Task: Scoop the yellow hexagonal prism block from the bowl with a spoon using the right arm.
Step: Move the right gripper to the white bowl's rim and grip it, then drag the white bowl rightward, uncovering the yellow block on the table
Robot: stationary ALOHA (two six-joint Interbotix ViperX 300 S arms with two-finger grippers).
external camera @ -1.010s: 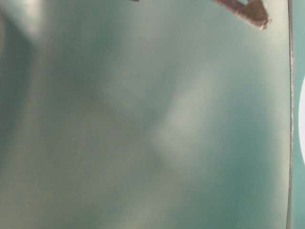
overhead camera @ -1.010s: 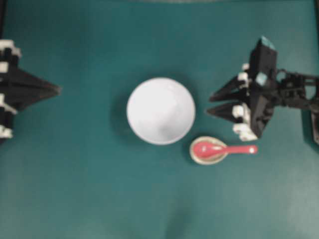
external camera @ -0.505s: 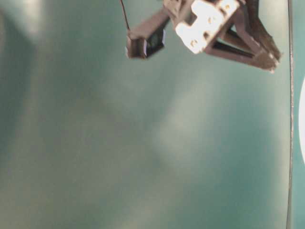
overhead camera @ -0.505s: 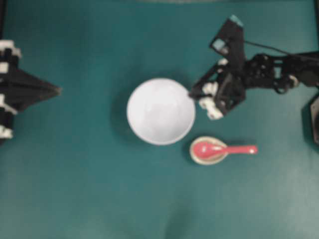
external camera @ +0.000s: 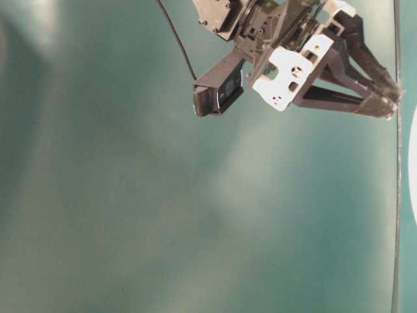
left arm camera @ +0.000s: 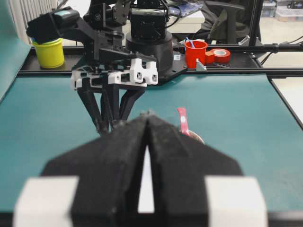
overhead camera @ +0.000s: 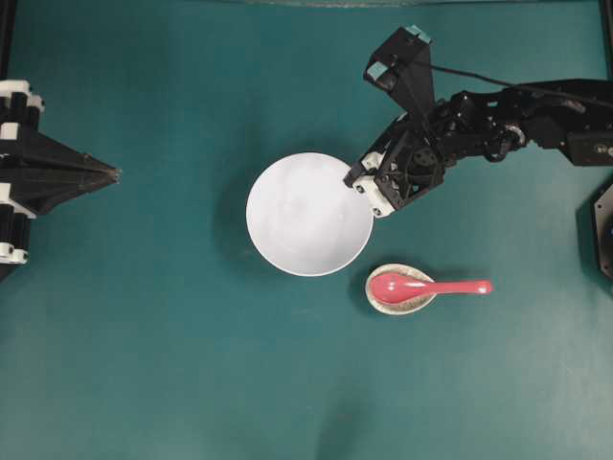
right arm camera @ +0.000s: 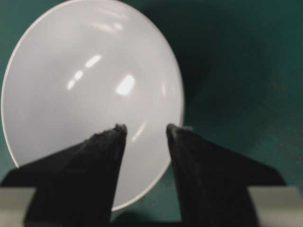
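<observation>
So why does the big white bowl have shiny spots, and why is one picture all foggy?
Right wrist view: the glossy round white bowl reflects the lamps as bright spots. Table-level view: the teal surface is a soft, out-of-focus blur with pale patches. Overhead view: sharp, with a faint shadow beside the bowl.

Teal tabletop (overhead camera: pixel 144 364), black rail (left arm camera: pixel 284 47) behind

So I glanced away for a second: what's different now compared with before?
The right tool swung from the table's right side up to the bowl's rim, jaws open, holding nothing. The bowl, the spoon on its rest and the shut left tool stayed put.
</observation>
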